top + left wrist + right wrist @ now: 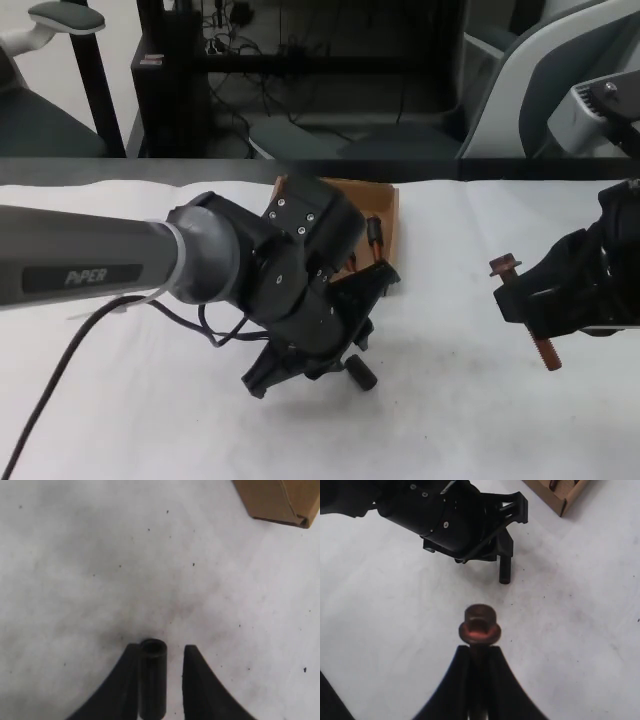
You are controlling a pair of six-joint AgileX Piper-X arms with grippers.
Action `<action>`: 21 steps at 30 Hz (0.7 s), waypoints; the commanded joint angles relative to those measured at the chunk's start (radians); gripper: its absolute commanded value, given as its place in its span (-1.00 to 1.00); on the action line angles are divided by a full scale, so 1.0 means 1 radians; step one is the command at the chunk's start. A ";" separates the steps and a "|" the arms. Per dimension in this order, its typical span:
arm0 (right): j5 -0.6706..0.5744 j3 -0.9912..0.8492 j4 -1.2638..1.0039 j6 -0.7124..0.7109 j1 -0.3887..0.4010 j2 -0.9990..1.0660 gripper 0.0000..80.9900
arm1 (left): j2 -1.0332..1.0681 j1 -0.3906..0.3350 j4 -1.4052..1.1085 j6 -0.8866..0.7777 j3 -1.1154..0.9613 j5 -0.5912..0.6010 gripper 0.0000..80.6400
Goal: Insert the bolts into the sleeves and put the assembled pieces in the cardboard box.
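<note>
A black sleeve (152,680) lies between the fingers of my left gripper (160,650) low over the white cloth. One finger touches it and a gap shows at the other, so the gripper is open. In the high view the sleeve (362,375) pokes out beside that gripper (340,365), just in front of the cardboard box (385,215). My right gripper (479,650) is shut on the shank of a copper-coloured bolt (480,625), held above the cloth at the right with its flanged head (505,265) up. Across from it I see the left gripper (502,555) and the sleeve (505,570).
Assembled pieces (377,235) lie inside the box, whose corner (280,500) is close to the left gripper. A cable (60,380) trails over the cloth at the left. Chairs and a dark rack stand behind the bench.
</note>
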 commanded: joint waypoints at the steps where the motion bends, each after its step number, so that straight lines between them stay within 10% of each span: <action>1: 0.008 0.002 -0.011 -0.009 0.001 -0.011 -0.99 | 0.034 -0.002 -0.056 -0.050 -0.008 0.042 -0.24; 21: 0.056 0.002 -0.004 -0.048 0.001 -0.011 -0.99 | 0.089 -0.012 0.041 -0.079 -0.008 0.116 -0.24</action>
